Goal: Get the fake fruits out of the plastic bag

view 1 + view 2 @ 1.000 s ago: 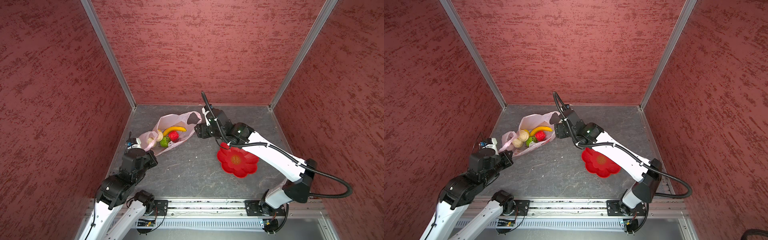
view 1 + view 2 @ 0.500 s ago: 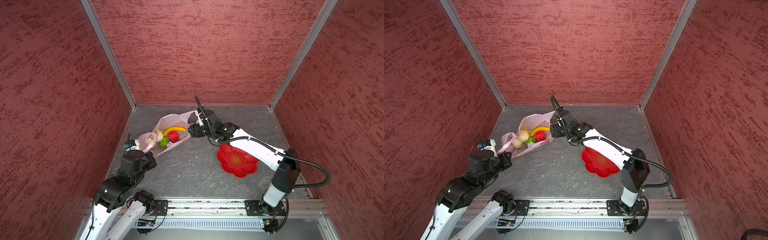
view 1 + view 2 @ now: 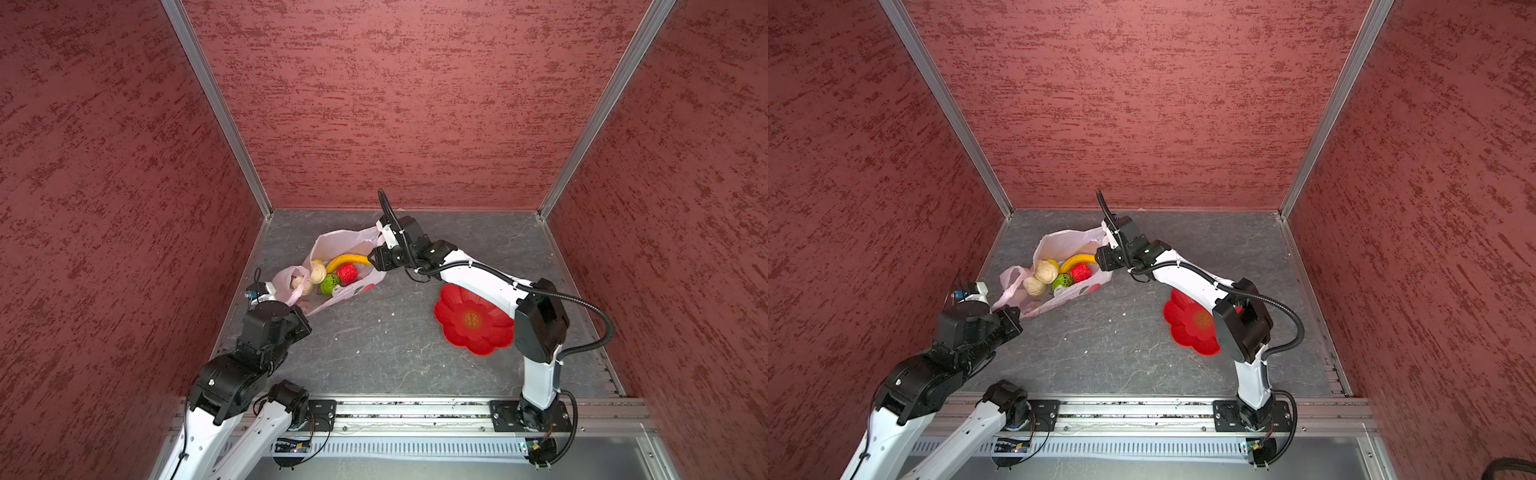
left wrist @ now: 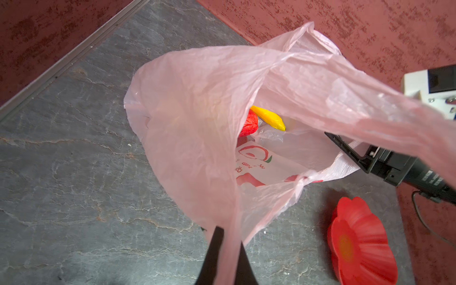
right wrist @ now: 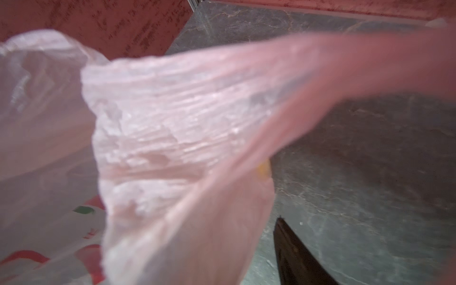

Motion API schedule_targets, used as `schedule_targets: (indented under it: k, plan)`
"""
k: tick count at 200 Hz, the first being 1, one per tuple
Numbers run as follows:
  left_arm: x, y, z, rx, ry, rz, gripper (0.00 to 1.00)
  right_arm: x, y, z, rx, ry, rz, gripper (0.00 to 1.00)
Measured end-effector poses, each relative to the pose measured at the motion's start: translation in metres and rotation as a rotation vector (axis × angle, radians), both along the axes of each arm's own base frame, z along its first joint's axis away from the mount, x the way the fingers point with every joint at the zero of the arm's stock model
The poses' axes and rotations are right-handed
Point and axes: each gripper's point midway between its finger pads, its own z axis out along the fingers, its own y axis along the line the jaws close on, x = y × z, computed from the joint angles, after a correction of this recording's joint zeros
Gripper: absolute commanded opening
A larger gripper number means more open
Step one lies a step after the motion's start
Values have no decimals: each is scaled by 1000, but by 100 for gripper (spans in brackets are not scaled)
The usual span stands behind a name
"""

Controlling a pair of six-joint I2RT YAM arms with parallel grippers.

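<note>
The pale-pink plastic bag (image 3: pixel 336 245) (image 3: pixel 1059 245) lies open at the back left. It holds a yellow banana (image 3: pixel 348 261), a red ball (image 3: pixel 347 273), a green ball (image 3: pixel 329 284) and two beige balls (image 3: pixel 1046 271). My left gripper (image 3: pixel 297 309) (image 4: pixel 228 234) is shut on a stretched bag handle at the near left. My right gripper (image 3: pixel 374 259) sits at the bag's right edge beside the banana tip. In the right wrist view the bag film (image 5: pixel 172 123) covers one jaw. The other finger (image 5: pixel 291 246) stands apart from the film.
A red flower-shaped plate (image 3: pixel 465 328) (image 4: pixel 357 246) lies on the grey floor to the right, partly under my right arm. Red walls close in the left, back and right sides. A metal rail runs along the front edge.
My right gripper has moved left to the bag's right edge and its jaws have narrowed. The left gripper has kept hold of the handle, nearly still.
</note>
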Motion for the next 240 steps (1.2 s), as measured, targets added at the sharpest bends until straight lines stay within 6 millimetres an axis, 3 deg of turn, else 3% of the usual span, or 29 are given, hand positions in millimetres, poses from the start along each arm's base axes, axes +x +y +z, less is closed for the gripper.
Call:
schedule_targets:
  k: [12,33,80,114,148,181,240]
  plan:
    - [1,0,0,2,2,4,30,0,4,5,15,-13,19,25]
    - [5,1,1,13,7,14,45,-1,9,12,39,-25,45,14]
    - [19,0,40,56,-43,8,83,-8,10,18,73,-22,73,3]
    - [30,0,47,113,-56,-3,99,-18,5,35,101,-32,81,0]
    - [41,-6,46,143,-68,-35,100,-27,-4,55,121,-51,80,0]
    - [46,-15,47,127,-71,-78,100,-49,-16,63,121,-46,85,0]
    - [24,-28,50,19,-97,-161,100,-100,-45,58,97,0,71,0]
